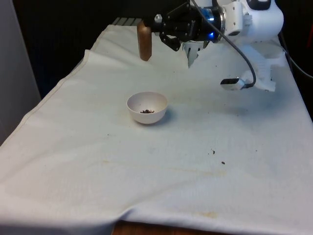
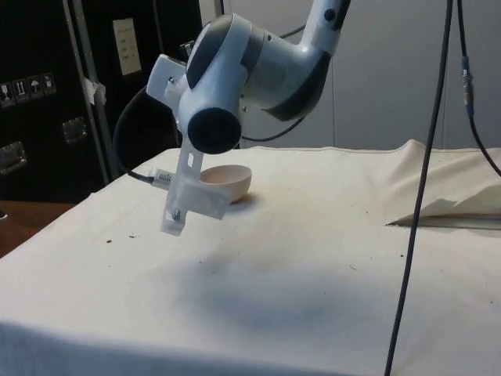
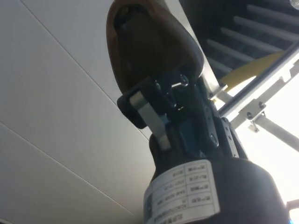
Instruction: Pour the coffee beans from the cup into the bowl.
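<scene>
One brown cup (image 1: 144, 40) is held in the claw (image 1: 157, 28), up in the air, far back over the table (image 1: 98, 186). The claw is squeezed tight on the cup. In the front view the cup hangs straight up and down, and the arm reaches in sideways from the front view's right. In the wrist view the cup (image 3: 149, 46) sits right at the tips of the fingers (image 3: 147, 112).

The white bowl (image 1: 147, 107) sits on the cloth, nearer the middle of the table and well apart from the cup. A few dark beans (image 1: 147, 111) lie at its bottom. Two or three little dark bits (image 1: 223, 162) lie on the cloth toward the front view's right.

To pour well, I think the cup should come right over the bowl first and get low. Then it should tip slowly, with its lip over the middle of the bowl, so beans do not bounce out.

Some things are hard to see. I cannot tell which end of the cup is open, or if any beans are inside it. In the side view the big arm covers the claw and cup, and hides part of the bowl (image 2: 235, 182) too.
</scene>
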